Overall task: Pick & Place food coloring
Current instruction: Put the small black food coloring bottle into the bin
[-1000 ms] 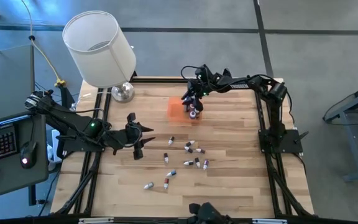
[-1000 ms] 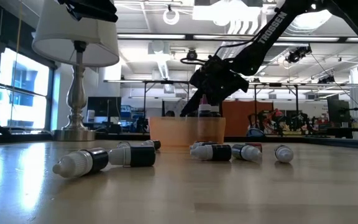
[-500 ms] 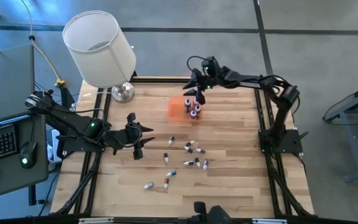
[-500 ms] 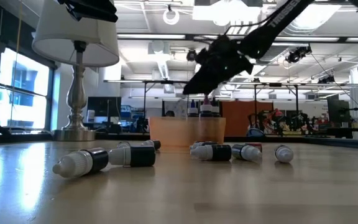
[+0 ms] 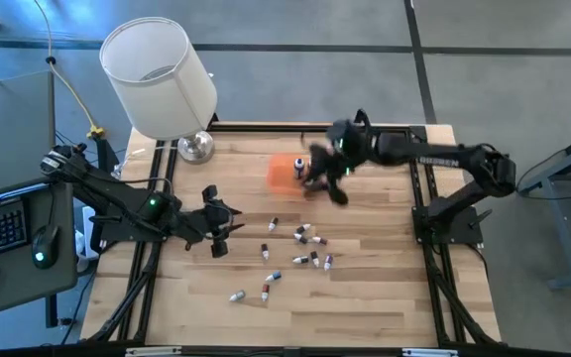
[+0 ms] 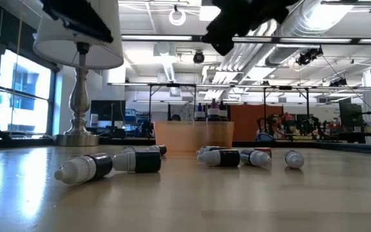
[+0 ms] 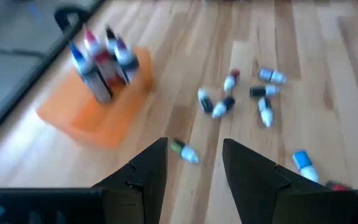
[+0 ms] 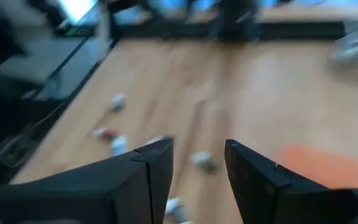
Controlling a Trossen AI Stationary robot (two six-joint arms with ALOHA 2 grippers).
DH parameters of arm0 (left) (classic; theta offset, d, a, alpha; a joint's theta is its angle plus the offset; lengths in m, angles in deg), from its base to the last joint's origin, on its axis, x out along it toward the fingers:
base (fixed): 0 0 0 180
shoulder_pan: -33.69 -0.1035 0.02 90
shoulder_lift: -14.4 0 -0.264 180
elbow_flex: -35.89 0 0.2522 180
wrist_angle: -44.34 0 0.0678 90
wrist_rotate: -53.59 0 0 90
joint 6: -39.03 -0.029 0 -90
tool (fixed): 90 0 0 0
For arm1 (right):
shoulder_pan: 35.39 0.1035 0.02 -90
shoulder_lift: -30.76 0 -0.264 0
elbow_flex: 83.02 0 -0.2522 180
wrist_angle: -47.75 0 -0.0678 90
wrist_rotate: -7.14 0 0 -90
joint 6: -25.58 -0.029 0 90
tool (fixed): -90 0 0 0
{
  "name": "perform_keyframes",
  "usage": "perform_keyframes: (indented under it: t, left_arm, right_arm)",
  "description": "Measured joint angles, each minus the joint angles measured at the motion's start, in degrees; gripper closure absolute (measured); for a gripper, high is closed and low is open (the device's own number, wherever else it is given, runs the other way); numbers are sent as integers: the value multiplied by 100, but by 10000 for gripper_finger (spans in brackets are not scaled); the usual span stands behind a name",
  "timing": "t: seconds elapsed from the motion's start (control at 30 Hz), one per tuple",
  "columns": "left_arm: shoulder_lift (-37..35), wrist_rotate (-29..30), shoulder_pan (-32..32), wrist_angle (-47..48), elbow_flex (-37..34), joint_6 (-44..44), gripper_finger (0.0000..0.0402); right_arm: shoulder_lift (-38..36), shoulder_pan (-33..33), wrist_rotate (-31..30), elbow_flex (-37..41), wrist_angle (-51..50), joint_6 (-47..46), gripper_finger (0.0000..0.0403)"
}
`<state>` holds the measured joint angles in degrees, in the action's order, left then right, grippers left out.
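Note:
Several small food coloring bottles with white caps lie scattered on their sides on the wooden table; they also show in the low view. Several more stand upright in the orange tray, plain in the left wrist view. My right gripper is open and empty, high above the table just right of the tray; it shows at the top of the low view. My left gripper is open and empty, above the table left of the lying bottles.
A lamp with a white shade stands on its metal base at the table's far left corner. A keyboard and mouse sit off the table's left side. Bare wood shows along the near edge.
My right gripper has risen from the orange tray, first toward the far edge, then swung back over the tray's right side, high above the table. It has left a bottle standing in the tray with the others.

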<state>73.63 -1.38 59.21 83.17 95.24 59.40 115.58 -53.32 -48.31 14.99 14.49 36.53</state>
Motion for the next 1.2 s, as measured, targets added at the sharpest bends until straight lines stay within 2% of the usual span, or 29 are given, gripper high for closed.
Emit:
perform_keyframes:
  t: [0.13, 0.3, 0.47, 0.63, 0.83, 1.0, 1.2]
  left_arm:
    - [284, 14, 1, -358, -377, 736, 250]
    - [934, 42, -20, -964, -694, 1416, 250]
    - [1731, 38, -344, -1716, -693, 1551, 250]
    - [2591, -371, -954, -2650, -689, 1555, 250]
    - [3141, -639, -1552, -3225, -688, 1640, 250]
    - [3286, -1140, -1812, -3376, -692, 1780, 250]
    - [3293, -1214, -1753, -3653, -689, 1746, 250]
  right_arm:
    - [-18, 1079, -551, 371, -164, -483, 263]
    - [1, 2134, -1493, 1083, 11, -1632, 257]
    - [4, 2878, -3213, 1851, 450, -2717, 256]
    - [6, 3285, -4656, 2570, 832, -2918, 251]
    - [6, 3333, -4811, 3404, 2157, -3175, 245]
    - [6, 3333, -4799, 3901, 3442, -3177, 246]
    - [6, 3333, -5142, 4144, 3722, -3157, 250]
